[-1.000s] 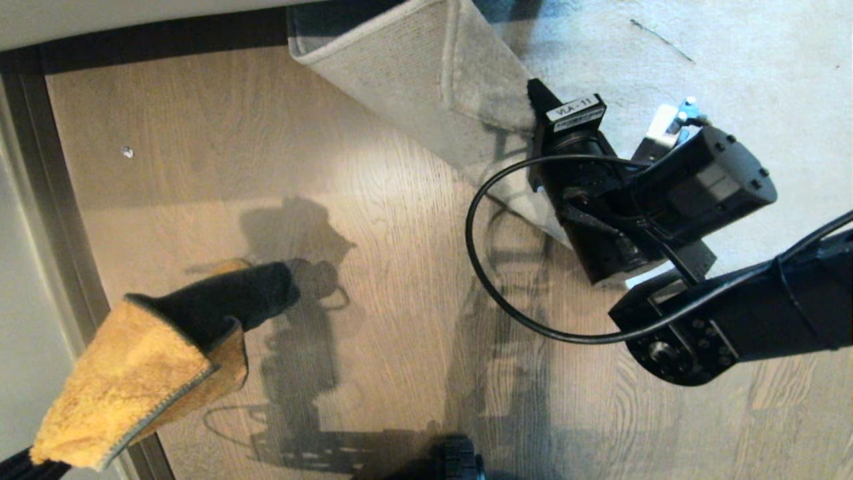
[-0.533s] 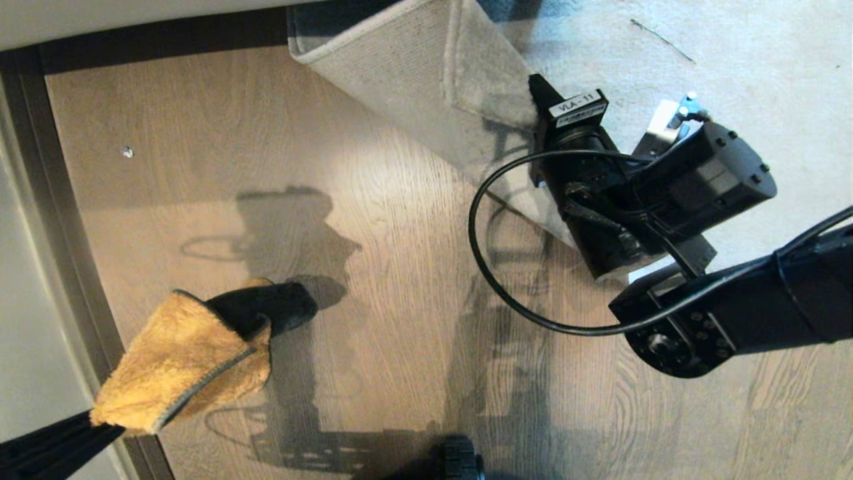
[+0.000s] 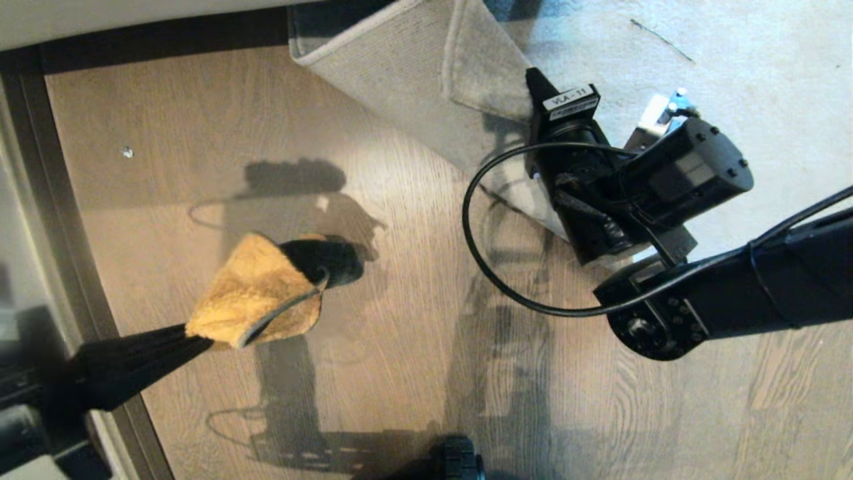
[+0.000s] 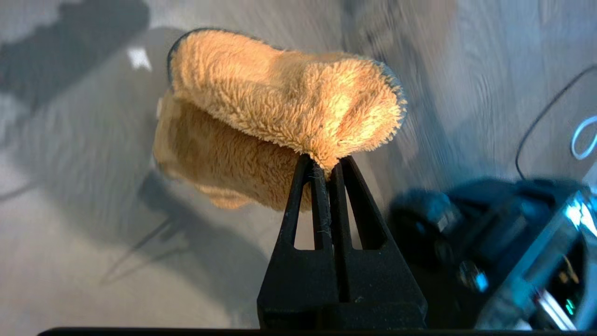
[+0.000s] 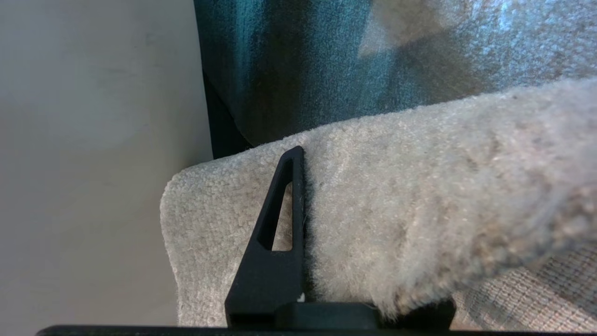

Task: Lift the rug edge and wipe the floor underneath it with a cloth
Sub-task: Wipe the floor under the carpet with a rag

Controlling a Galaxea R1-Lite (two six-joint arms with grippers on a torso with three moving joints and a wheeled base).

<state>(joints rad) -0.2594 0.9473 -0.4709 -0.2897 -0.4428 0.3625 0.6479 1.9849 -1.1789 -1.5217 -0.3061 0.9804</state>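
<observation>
Head camera: looks steeply down from above my torso onto floor (image 3: 413,373); folded-up rug edge (image 3: 413,73) at far side, both my arms in frame.

Left wrist camera: sits behind my left end effector (image 4: 326,168), very near cloth (image 4: 284,107), facing floor (image 4: 70,261); my own base blurred beside cloth. Shares cloth (image 3: 256,293) and surrounding floor with head view.

Right wrist camera: behind my right end effector (image 5: 303,186), pressed close against rug edge (image 5: 419,196), facing wall beyond it. Shares only rug edge with head view.
</observation>
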